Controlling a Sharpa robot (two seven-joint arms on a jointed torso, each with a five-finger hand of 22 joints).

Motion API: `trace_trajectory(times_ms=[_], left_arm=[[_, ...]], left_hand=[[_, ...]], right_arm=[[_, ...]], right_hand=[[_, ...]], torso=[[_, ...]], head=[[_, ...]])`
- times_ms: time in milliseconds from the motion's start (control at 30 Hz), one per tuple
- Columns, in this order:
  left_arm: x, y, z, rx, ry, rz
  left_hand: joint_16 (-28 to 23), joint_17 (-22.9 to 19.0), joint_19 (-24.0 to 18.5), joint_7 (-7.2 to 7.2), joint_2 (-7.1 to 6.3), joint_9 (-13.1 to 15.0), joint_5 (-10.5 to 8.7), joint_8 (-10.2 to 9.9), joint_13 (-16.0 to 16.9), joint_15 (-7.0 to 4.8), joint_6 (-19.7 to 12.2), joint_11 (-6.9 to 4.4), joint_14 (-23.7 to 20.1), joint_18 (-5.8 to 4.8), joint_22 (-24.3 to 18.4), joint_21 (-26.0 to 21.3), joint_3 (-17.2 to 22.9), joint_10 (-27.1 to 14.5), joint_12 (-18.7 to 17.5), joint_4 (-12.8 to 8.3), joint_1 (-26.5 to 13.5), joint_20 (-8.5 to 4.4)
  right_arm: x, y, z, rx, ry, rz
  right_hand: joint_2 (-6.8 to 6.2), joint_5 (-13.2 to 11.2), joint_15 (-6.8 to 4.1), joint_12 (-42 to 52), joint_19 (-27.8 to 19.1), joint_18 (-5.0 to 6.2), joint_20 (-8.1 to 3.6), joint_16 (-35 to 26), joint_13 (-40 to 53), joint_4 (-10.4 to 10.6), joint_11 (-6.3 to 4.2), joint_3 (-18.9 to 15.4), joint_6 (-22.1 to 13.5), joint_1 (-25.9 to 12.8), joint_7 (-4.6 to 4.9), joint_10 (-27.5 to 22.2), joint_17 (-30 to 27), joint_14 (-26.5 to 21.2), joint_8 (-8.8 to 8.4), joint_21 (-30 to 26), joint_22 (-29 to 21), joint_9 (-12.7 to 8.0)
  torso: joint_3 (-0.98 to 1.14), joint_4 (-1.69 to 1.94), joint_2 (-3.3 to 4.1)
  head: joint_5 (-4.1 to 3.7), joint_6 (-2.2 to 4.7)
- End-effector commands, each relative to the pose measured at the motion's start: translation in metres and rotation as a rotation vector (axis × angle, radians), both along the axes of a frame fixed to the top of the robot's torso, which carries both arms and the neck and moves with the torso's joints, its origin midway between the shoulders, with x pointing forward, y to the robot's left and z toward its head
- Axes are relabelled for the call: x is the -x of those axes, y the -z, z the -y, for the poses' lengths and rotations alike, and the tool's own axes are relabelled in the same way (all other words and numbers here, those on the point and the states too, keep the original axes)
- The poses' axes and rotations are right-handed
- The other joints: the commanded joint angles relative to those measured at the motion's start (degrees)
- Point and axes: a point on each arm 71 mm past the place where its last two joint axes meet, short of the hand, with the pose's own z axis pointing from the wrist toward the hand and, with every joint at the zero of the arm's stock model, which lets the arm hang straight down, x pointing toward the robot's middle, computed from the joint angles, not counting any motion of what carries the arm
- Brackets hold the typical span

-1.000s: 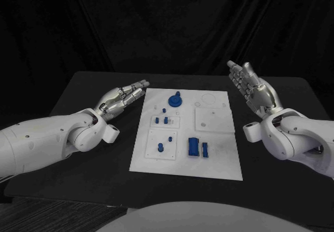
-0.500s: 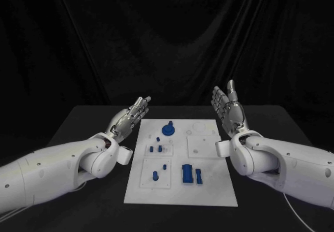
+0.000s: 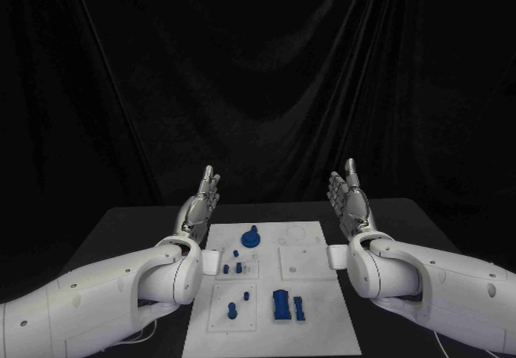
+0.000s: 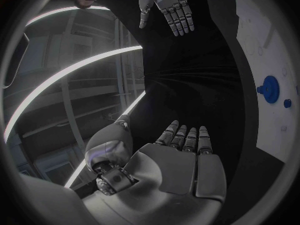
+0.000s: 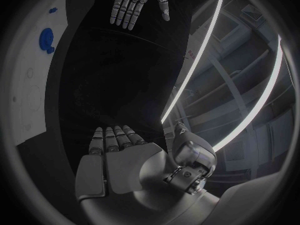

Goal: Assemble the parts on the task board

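The white task board lies in the middle of the black table, seen from the head view. On it sit a round blue knob part, small blue pegs, and a blue block with a slim piece beside it. My left hand is raised above the board's left far corner, fingers straight and together, holding nothing. My right hand is raised at the board's right far corner, also flat and empty. The left wrist view shows my left hand, the right hand opposite, and the knob. The right wrist view shows my right hand and the left hand.
A black curtain hangs behind the table. The black table top extends to both sides of the board, under my white arms.
The head camera has tilted upward, so the board sits lower in the picture. My left hand has risen from beside the board, and both hands now stand upright, palms facing each other.
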Motion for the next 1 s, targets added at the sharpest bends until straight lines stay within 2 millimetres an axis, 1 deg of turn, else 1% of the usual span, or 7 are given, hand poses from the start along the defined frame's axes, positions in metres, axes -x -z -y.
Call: trace_trajectory(times_ms=[33, 267, 300, 467, 533, 633, 1000], left_arm=[[0.0006, 0.0042, -0.0049, -0.014, -0.113, -0.062], [0.0006, 0.0042, -0.0048, -0.014, -0.114, -0.062], [0.0006, 0.0042, -0.0048, -0.014, -0.114, -0.062], [0.0006, 0.0042, -0.0048, -0.014, -0.114, -0.062], [0.0006, 0.0042, -0.0048, -0.014, -0.114, -0.062], [0.0006, 0.0042, -0.0048, -0.014, -0.114, -0.062], [0.0006, 0.0042, -0.0048, -0.014, -0.114, -0.062]], left_hand=[[-0.54, -0.44, -0.34, -0.23, -0.67, -0.71, -2.30, -0.65, -0.66, -1.11, -3.63, 0.00, 0.47, -2.38, -0.76, -0.96, 3.54, -0.19, -5.86, -6.17, -6.14, -1.10], [-0.54, -0.44, -0.34, -0.23, -0.67, -0.71, -2.87, -0.65, -0.66, -1.11, -4.23, 0.00, 0.47, -2.39, -0.76, -0.96, 3.54, -0.19, -5.86, -6.17, -9.06, -1.10], [-0.54, -0.44, -0.34, -0.23, -0.67, -0.71, -6.94, -0.65, -0.66, -1.11, -4.23, 0.00, 0.47, -2.38, -0.76, -0.96, 3.54, -0.19, -5.86, -6.17, -9.39, -1.10], [-0.54, -0.44, -0.34, -0.23, -0.67, -0.71, -6.94, -0.65, -0.66, -1.11, -5.15, 0.00, 0.47, -2.39, -0.76, -0.96, 3.54, -0.19, -5.86, -6.17, -10.50, -1.10], [-0.54, -0.44, -0.34, -0.23, -0.67, -0.71, -6.94, -0.65, -0.66, -1.11, -9.37, 0.00, 0.47, -2.39, -0.76, -0.96, 3.54, -0.19, -5.86, -6.17, -12.93, -1.10], [-0.54, -0.44, -0.34, -0.23, -0.67, -0.71, -6.94, -0.65, -0.66, -1.11, -9.37, 0.00, 0.47, -2.39, -0.76, -0.96, 3.54, -0.19, -5.86, -6.17, -18.85, -1.10], [-0.54, -0.44, -0.34, -0.23, -0.67, -0.71, -6.94, -0.65, -0.66, -1.11, -9.37, 0.00, 0.47, -2.39, -0.76, -0.96, 3.54, -0.19, -5.86, -6.17, -18.85, -1.10]], right_arm=[[0.0002, 0.0026, 0.0021, 0.003, 0.029, -0.029], [0.0002, 0.0026, 0.0021, 0.003, 0.029, -0.029], [0.0002, 0.0026, 0.0021, 0.003, 0.029, -0.029], [0.0002, 0.0026, 0.0021, 0.003, 0.029, -0.029], [0.0002, 0.0026, 0.0021, 0.003, 0.029, -0.029], [0.0002, 0.0026, 0.0021, 0.003, 0.029, -0.029], [0.0002, 0.0026, 0.0021, 0.003, 0.029, -0.029]], right_hand=[[-0.01, -0.99, -0.07, -0.82, -0.39, -1.87, 0.09, -0.64, -0.09, -0.15, 0.09, -0.31, -0.40, -0.44, -0.22, -0.70, -0.16, -0.54, -0.83, -1.24, -0.24, -0.30], [-0.01, -0.99, -0.07, -0.82, -0.39, -1.87, 0.09, -0.64, -0.09, -0.15, 0.09, -0.31, -0.40, -0.44, -0.22, -0.70, -0.16, -0.54, -0.83, -1.24, -0.24, -0.30], [-0.01, -0.99, -0.07, -0.82, -0.39, -1.87, 0.09, -0.64, -0.09, -0.15, 0.09, -0.31, -0.40, -0.44, -0.22, -0.70, -0.16, -0.54, -0.83, -1.24, -0.24, -0.30], [-0.01, -0.99, -0.07, -0.82, -0.39, -1.87, 0.09, -0.64, -0.09, -0.15, 0.09, -0.31, -0.40, -0.44, -0.22, -0.70, -0.16, -0.54, -0.83, -1.24, -0.24, -0.30], [-0.01, -0.99, -0.07, -0.82, -0.39, -1.87, 0.09, -0.64, -0.09, -0.15, 0.09, -0.31, -0.40, -0.44, -0.22, -0.70, -0.16, -0.54, -0.83, -1.24, -0.24, -0.30], [-0.01, -0.99, -0.07, -0.82, -0.39, -1.87, 0.09, -0.64, -0.09, -0.15, 0.09, -0.31, -0.40, -0.44, -0.22, -0.70, -0.16, -0.54, -0.83, -1.24, -0.24, -0.30], [-0.01, -0.99, -0.07, -0.82, -0.39, -1.87, 0.09, -0.64, -0.09, -0.15, 0.09, -0.31, -0.40, -0.44, -0.22, -0.70, -0.16, -0.54, -0.83, -1.24, -0.24, -0.30]], torso=[[0.00, -0.11, -0.26], [0.00, -0.11, -0.26], [0.00, -0.11, -0.26], [0.00, -0.11, -0.26], [0.00, -0.11, -0.26], [0.00, -0.11, -0.26], [0.00, -0.11, -0.26]], head=[[0.01, 0.07], [0.01, 0.07], [0.01, 0.07], [0.01, 0.07], [0.01, 0.07], [0.01, 0.07], [0.01, 0.07]])
